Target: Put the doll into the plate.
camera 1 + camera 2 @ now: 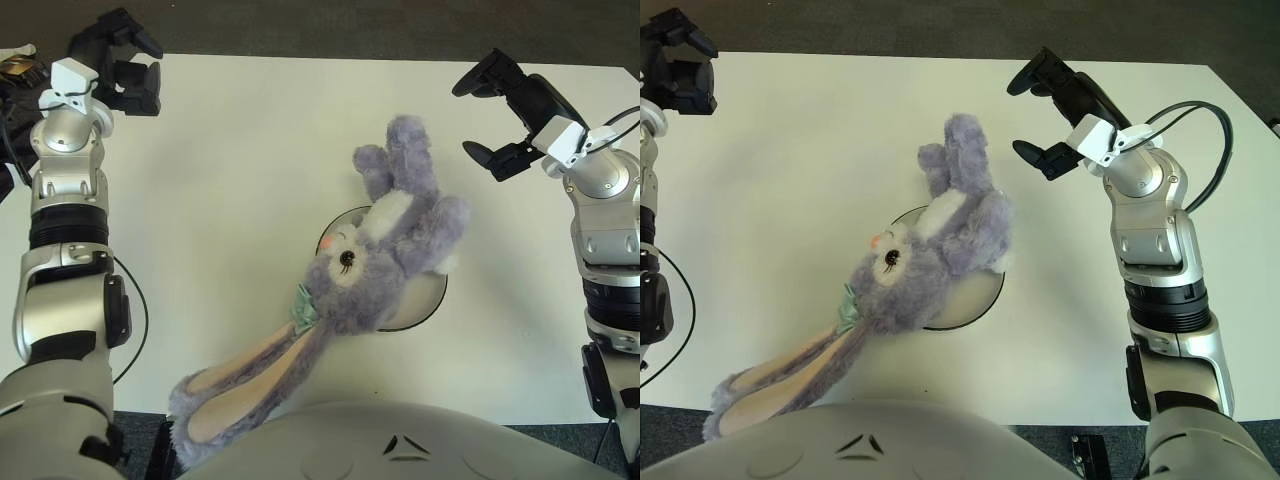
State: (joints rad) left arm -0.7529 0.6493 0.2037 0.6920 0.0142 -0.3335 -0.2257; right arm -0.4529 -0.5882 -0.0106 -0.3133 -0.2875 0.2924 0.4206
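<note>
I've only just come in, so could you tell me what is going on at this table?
The purple rabbit doll lies across the white plate, its long ears trailing off toward the table's near edge. Neither hand touches it: the left hand is open over the far left corner, and the right hand is open to the doll's right.

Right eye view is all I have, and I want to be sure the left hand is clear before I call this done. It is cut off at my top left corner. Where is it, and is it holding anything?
Observer: The left hand shows whole in the left eye view, at the table's far left corner, fingers relaxed and holding nothing.
Operator: Is its arm anywhere near the doll?
Observer: No. The left arm runs down the table's left side, with bare table between it and the doll, which lies across the plate.
</note>
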